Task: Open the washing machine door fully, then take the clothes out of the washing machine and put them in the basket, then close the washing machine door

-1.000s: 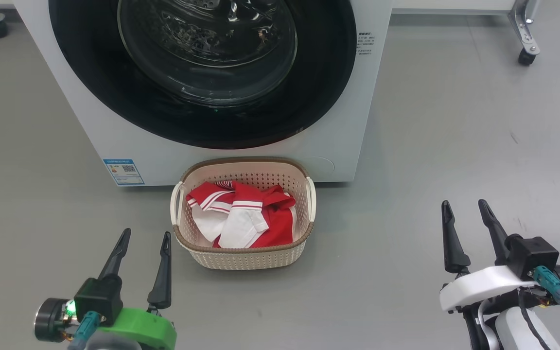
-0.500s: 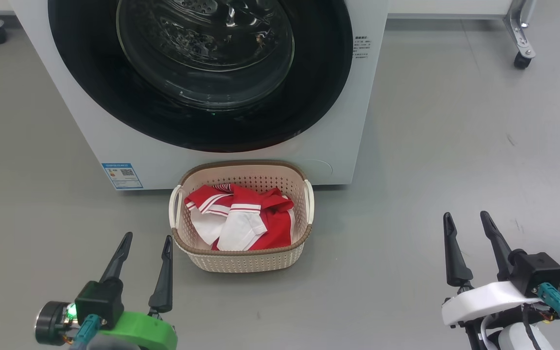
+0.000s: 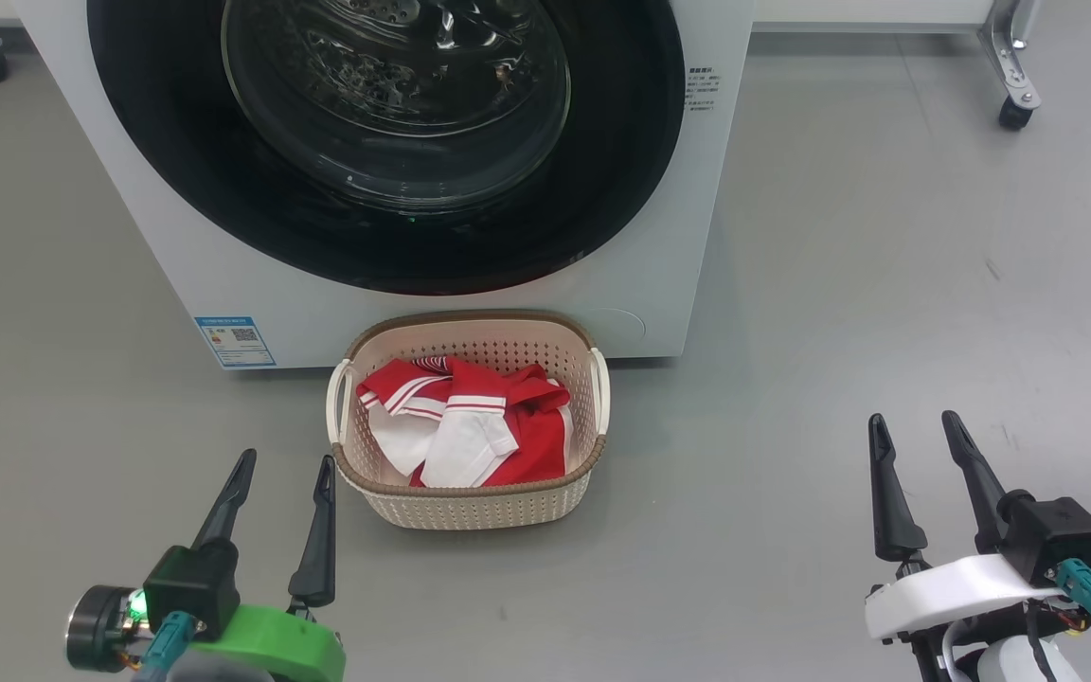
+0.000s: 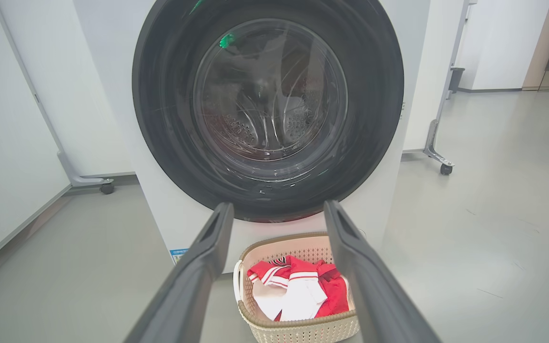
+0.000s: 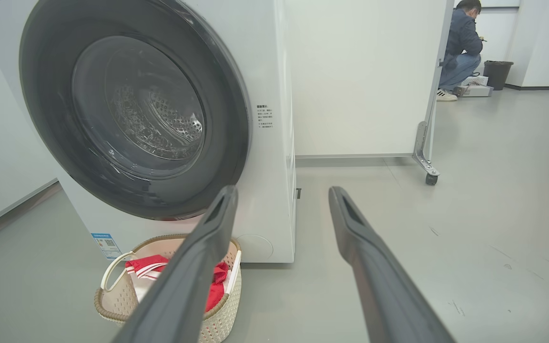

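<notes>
Though untidy, clothes (image 3: 470, 431) inside basket (image 3: 470, 509)

The right gripper (image 3: 909, 417) has been drawn back slightly toward the robot, and the whole head view has been shifted a little.

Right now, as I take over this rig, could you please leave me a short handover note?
Left hand: open, empty, left of the basket.
Right hand: open, empty, well right of it.
Clothes: in the basket, on the floor before the washing machine.
Washing machine door: closed flat against the front.
Done: unloading and door closing, apparently.
Left: nothing obvious; latch cannot be judged.
</notes>
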Motion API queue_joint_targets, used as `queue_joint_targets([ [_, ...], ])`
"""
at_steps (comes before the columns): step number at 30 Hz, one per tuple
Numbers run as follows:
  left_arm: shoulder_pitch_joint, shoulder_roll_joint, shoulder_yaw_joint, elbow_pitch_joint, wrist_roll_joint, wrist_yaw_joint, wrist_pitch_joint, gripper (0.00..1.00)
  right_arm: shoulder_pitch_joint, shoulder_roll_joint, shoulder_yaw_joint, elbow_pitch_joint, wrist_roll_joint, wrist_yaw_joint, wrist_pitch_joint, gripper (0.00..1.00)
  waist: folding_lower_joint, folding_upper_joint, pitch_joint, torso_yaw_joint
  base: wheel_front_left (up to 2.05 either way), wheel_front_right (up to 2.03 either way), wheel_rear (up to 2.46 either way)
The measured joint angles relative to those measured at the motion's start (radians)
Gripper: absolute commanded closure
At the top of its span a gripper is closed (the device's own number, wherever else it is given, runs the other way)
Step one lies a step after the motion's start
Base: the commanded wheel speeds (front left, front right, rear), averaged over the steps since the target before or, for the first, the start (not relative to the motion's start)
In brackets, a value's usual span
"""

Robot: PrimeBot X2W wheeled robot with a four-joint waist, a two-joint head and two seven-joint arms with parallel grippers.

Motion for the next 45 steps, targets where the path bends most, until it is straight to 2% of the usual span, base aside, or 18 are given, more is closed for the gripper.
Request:
queue_joint_targets([
  [14, 0.001, 0.000, -0.002, -0.005, 0.000, 0.004, 0.008, 0.00, 0.021, -0.002, -0.003, -0.033, 0.000, -0.010, 0.019, 0.00, 0.0000, 0.0000, -0.008, -0.003, 0.00, 0.00, 0.00],
  [15, 0.001, 0.000, -0.002, -0.005, 0.000, 0.004, 0.009, 1.00, 0.022, -0.003, -0.003, -0.035, 0.000, -0.010, 0.021, 1.00, 0.0000, 0.0000, -0.009, -0.003, 0.00, 0.00, 0.00],
  [21, 0.022, -0.018, -0.016, 0.053, -0.001, 0.003, 0.009, 1.00, 0.053, 0.017, 0.005, 0.021, 0.000, -0.008, 0.022, 1.00, 0.0000, 0.0000, -0.010, -0.003, 0.00, 0.00, 0.00],
  [27, 0.033, -0.020, -0.012, 0.057, -0.039, -0.005, 0.009, 1.00, 0.060, 0.021, 0.004, 0.025, 0.042, 0.000, 0.022, 1.00, 0.0000, 0.0000, -0.011, -0.005, 0.00, 0.00, 0.00],
  [38, 0.035, -0.027, 0.016, 0.053, -0.209, -0.025, 0.036, 1.00, 0.059, 0.028, -0.018, 0.025, 0.203, 0.019, 0.050, 1.00, 0.0000, 0.0000, -0.014, -0.007, 0.00, 0.00, 0.00],
  [45, 0.034, -0.033, 0.039, 0.053, -0.280, -0.034, 0.053, 1.00, 0.056, 0.031, -0.036, 0.027, 0.276, 0.028, 0.067, 1.00, 0.0000, 0.0000, -0.015, -0.009, 0.00, 0.00, 0.00],
])
